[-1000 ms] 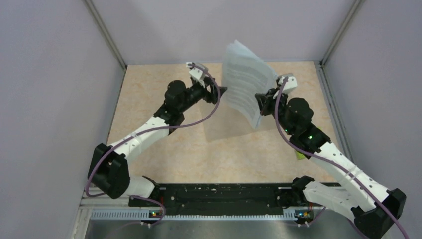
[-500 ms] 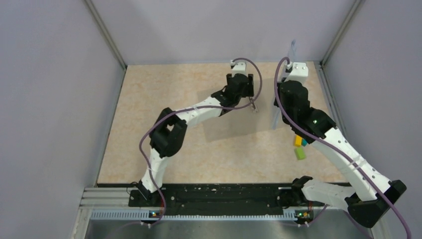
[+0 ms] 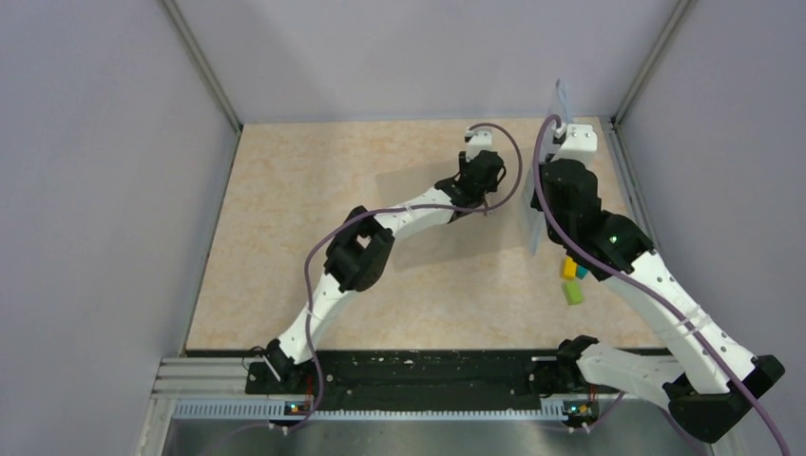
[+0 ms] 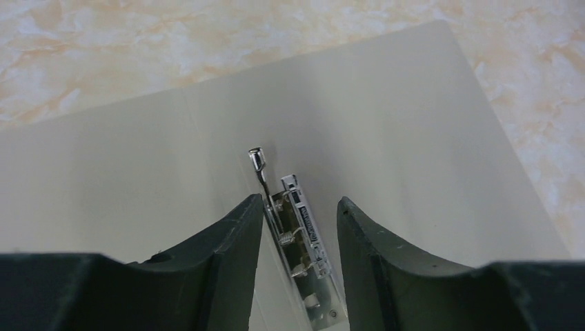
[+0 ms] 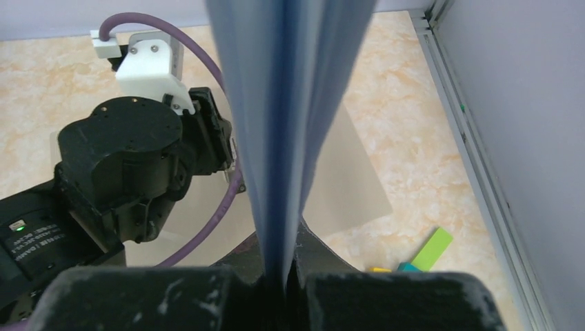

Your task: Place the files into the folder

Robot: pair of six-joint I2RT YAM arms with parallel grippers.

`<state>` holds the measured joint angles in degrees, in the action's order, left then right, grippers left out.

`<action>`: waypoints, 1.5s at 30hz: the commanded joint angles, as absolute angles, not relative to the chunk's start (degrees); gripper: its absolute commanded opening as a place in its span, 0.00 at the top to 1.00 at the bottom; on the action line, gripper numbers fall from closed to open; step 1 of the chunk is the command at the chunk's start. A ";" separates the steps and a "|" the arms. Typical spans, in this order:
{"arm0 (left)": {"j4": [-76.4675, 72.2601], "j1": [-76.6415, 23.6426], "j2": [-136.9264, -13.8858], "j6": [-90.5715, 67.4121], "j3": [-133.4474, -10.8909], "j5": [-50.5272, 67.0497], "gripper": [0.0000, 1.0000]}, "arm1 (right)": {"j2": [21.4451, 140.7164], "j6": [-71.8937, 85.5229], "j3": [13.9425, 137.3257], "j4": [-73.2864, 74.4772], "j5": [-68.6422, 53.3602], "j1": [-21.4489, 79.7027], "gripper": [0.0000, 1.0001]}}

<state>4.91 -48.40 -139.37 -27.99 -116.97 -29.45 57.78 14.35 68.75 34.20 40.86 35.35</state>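
Files [image 3: 546,176] stand on edge over the far right part of the worktop [image 3: 285,209], pinched at their lower edge between the closed-up fingers of the right end effector [image 5: 283,269]. From above we see them only as a thin upright sliver; the right wrist view shows a bundle of bluish-white sheets fanning slightly as it rises from the grip; only the edges show, so we cannot count the sheets.

We count one folder [image 3: 432,242], lying open and flat on the worktop just left of the files; no sheet rests on it. The top view gives it as a pale patch partly covered by the left arm; only the left wrist view shows its plain inner face and one metal clip [image 4: 301,238] fixed along the crease, with a thin lever [image 4: 256,160] standing up from it. The left end effector [image 4: 298,203] hangs over that clip with its fingers apart, one on each side; it grips nothing that we can see, and we cannot tell whether it touches the metal.

We count three small blocks beside the right arm: yellow [image 3: 568,268], teal [image 3: 581,272] and green [image 3: 573,293]; in the right wrist view the yellow one is mostly hidden.
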 commanded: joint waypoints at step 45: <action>3.05 -46.36 -106.10 -39.55 -63.07 -31.86 1.00 | 58.72 14.55 65.98 27.80 17.73 34.83 1.00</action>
<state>1.10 -47.03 -113.21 -37.74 -69.82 -31.09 57.08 13.69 65.47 32.25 25.87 35.33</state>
